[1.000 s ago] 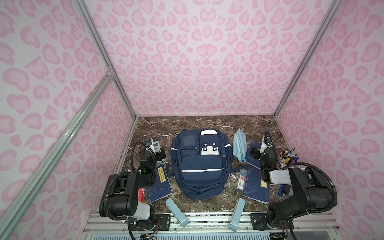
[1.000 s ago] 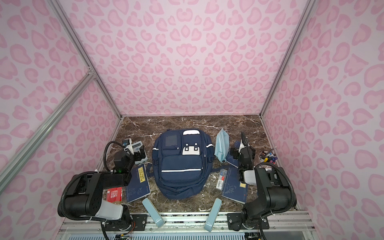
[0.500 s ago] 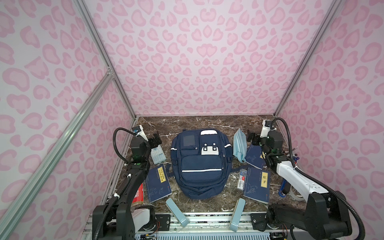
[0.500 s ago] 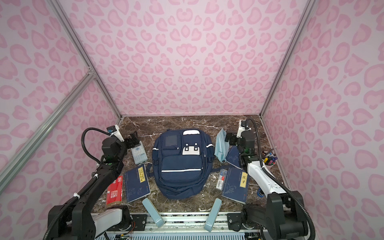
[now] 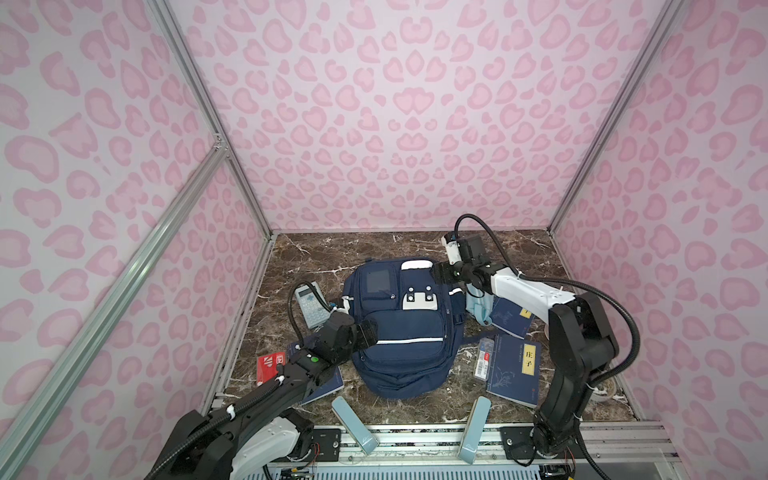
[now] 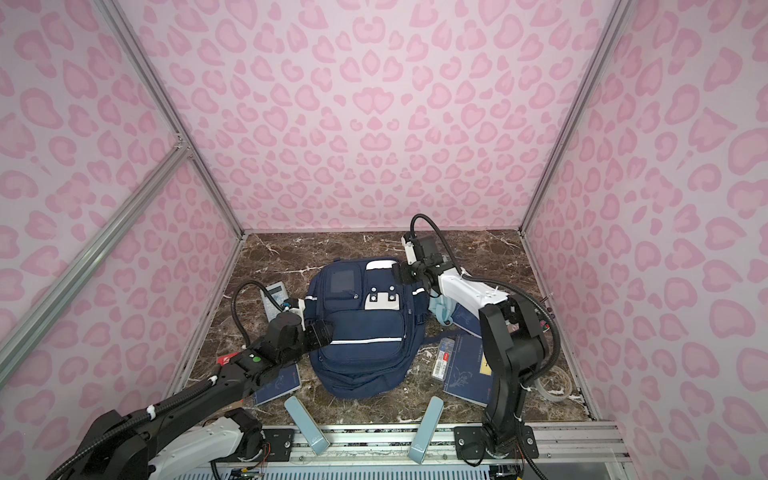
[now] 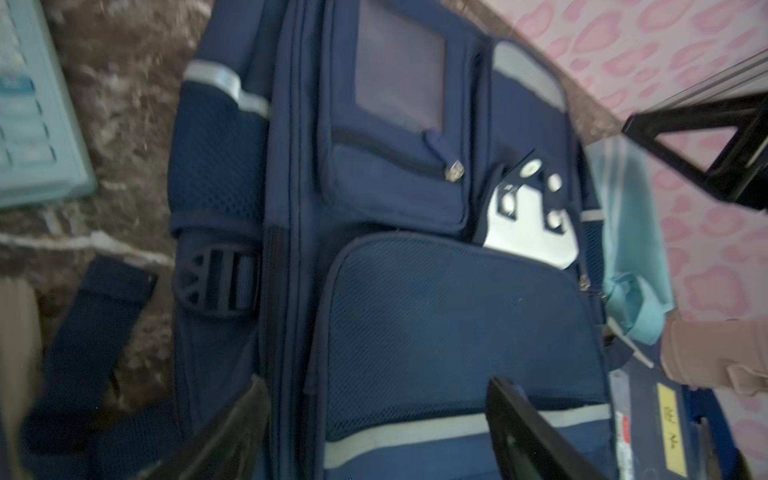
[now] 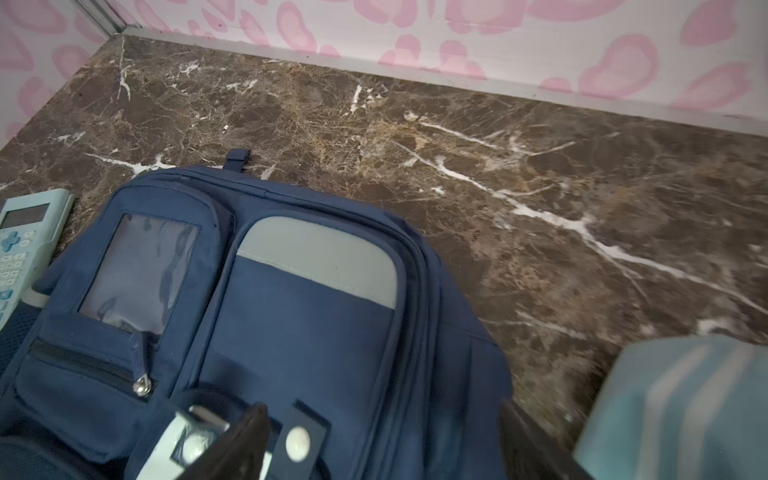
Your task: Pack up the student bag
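The student bag (image 5: 405, 328) (image 6: 361, 332) is a navy backpack with white stripes, lying flat on the brown marble floor in both top views. My left gripper (image 5: 371, 331) (image 6: 323, 332) hangs over its left edge by the large front pocket. In the left wrist view this gripper (image 7: 376, 386) is open, its fingers straddling the pocket's mesh and white stripe on the bag (image 7: 415, 291). My right gripper (image 5: 439, 274) (image 6: 400, 272) is over the bag's top right corner. In the right wrist view it (image 8: 382, 409) is open above the bag (image 8: 311, 324), holding nothing.
A pale calculator (image 5: 311, 302) lies left of the bag, and a light-blue pouch (image 5: 478, 305) lies to its right. Navy books (image 5: 515, 370) (image 5: 509, 316) lie at the right and another book (image 5: 326, 384) under the left arm. Two pale stands (image 5: 353, 424) (image 5: 473, 428) line the front edge.
Both arms have unfolded from the front corners and swung inward over the bag, the left to its left edge, the right to its top right corner. Both jaws have narrowed slightly.
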